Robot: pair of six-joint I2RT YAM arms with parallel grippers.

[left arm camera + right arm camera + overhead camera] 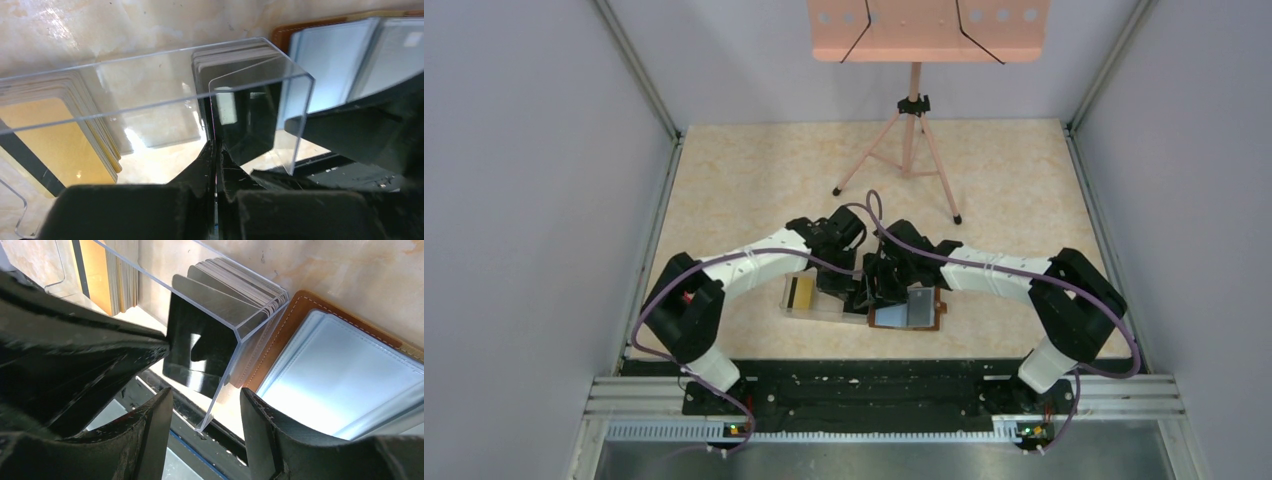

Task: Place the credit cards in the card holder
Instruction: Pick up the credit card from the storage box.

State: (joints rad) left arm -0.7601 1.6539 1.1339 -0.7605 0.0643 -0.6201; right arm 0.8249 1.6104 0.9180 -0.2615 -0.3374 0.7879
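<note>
A clear plastic tray (pixel 824 303) holds a yellow-gold stack of credit cards (pixel 60 140) on its left and a dark stack (pixel 235 52) on its right. My left gripper (pixel 216 150) is shut on one black card (pixel 245 120), held on edge inside the tray's right end. The black card also shows in the right wrist view (pixel 200 350). The brown card holder (pixel 909 310) lies open just right of the tray, pale blue-grey inside (pixel 340 365). My right gripper (pixel 207 415) is open and empty, with its fingers either side of the tray's near right corner.
A pink music stand on a tripod (pixel 911 150) stands at the back of the table. Grey walls close in both sides. A black rail (pixel 864 380) runs along the near edge, just in front of the tray and the wallet.
</note>
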